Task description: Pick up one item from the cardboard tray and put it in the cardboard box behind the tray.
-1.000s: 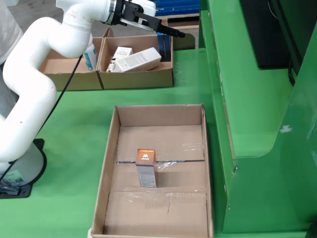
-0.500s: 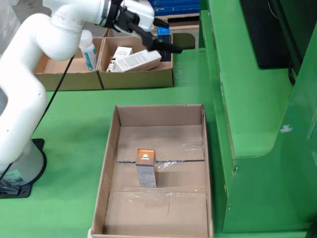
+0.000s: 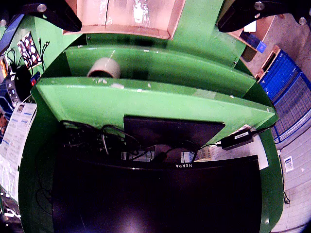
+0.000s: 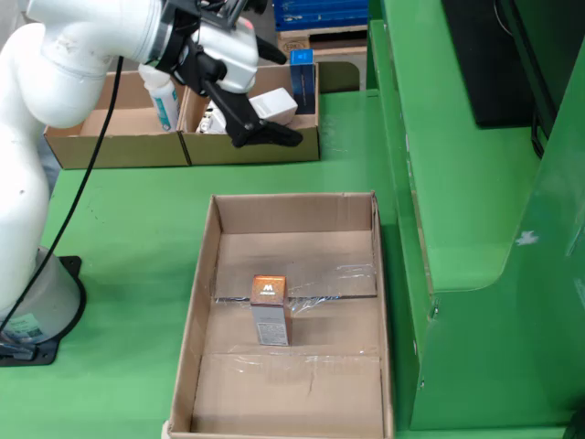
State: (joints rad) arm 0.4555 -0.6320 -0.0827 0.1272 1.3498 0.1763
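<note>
- In the fixed side view, the near edge of the cardboard tray (image 4: 203, 302) is cut off by the bottom of the frame; its floor carries strips of clear tape.
- Upright near the middle of the tray floor stands a small carton (image 4: 271, 309), orange on top with a white "M"-like mark and grey below; the finer print cannot be read.
- The gripper (image 4: 265, 135) hangs in the air beyond the tray's far wall, in front of the cardboard box (image 4: 251, 146), well apart from the carton.
- From the side, only dark finger shapes pointing right and downward show, and the gap between them cannot be judged. In the view that rides on the gripper, the two dark fingers (image 3: 58, 14) sit in the top corners, widely spread, with nothing between them.
- The box behind the tray holds white cartons (image 4: 274, 105), largely hidden by the gripper, and a blue carton (image 4: 303, 73) at its far right corner.
- A second cardboard box (image 4: 101, 146) sits to its left, with a white bottle (image 4: 160, 96) bearing a teal label, partly covered by the arm.
- The gripper's own view, upside down, shows a piece of the tray (image 3: 126, 17) at the top, a roll of tape (image 3: 104, 68) on a green shelf (image 3: 146, 99), and a dark monitor (image 3: 155, 194) marked "NERPA", reversed; cables behind it are murky.
</note>
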